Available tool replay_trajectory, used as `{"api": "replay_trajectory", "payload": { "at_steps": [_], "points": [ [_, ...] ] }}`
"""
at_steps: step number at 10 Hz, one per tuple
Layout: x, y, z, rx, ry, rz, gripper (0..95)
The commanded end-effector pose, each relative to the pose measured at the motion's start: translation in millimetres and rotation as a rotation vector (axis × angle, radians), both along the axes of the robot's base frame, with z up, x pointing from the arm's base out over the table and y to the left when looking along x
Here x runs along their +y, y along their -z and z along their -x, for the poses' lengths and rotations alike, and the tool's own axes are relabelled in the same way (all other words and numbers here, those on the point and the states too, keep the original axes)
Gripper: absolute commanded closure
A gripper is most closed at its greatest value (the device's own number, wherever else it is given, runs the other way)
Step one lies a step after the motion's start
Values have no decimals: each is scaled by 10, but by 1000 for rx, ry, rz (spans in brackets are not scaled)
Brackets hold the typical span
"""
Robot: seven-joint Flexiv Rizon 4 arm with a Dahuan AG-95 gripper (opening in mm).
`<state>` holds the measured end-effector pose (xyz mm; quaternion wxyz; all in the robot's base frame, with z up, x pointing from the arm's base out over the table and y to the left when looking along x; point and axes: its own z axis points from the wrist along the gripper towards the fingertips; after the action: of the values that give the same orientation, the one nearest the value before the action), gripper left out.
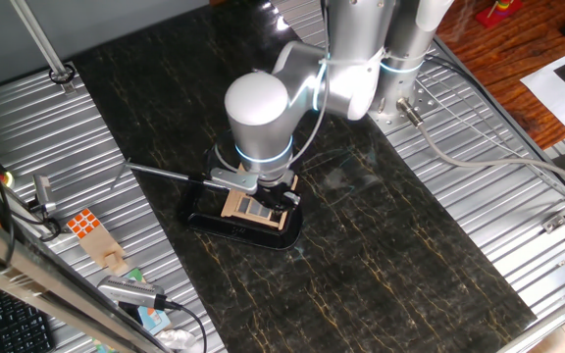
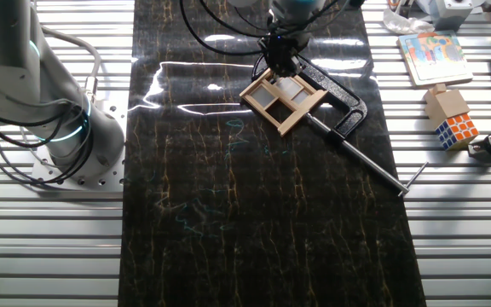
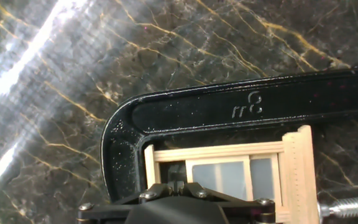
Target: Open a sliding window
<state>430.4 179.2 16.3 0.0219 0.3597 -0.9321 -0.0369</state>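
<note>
The sliding window (image 1: 246, 207) is a small tan wooden frame with grey panes, held tilted in a glossy black C-clamp (image 1: 207, 220) on the dark marble table. It also shows in the other fixed view (image 2: 285, 100) and in the hand view (image 3: 241, 176). My gripper (image 1: 281, 195) is straight down on the window's edge, also seen in the other fixed view (image 2: 280, 65). In the hand view the gripper (image 3: 178, 184) has its fingertips pressed together at the sash's left edge. A dark gap shows between the sash and the frame's left post.
The clamp's long screw rod (image 2: 366, 162) sticks out across the marble, with a crossbar at its end. An orange-and-white tiled cube (image 2: 458, 129) and a picture book (image 2: 433, 56) lie on the ribbed metal beside it. A second arm's base (image 2: 58, 128) stands at the left.
</note>
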Motion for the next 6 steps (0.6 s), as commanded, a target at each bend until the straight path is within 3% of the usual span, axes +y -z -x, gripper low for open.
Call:
{"api": "replay_trajectory", "payload": {
  "at_steps": [1, 6],
  "points": [
    [1, 24, 3, -12, 1, -1, 950],
    [-176, 29, -63, -39, -44, 7, 950]
  ]
}}
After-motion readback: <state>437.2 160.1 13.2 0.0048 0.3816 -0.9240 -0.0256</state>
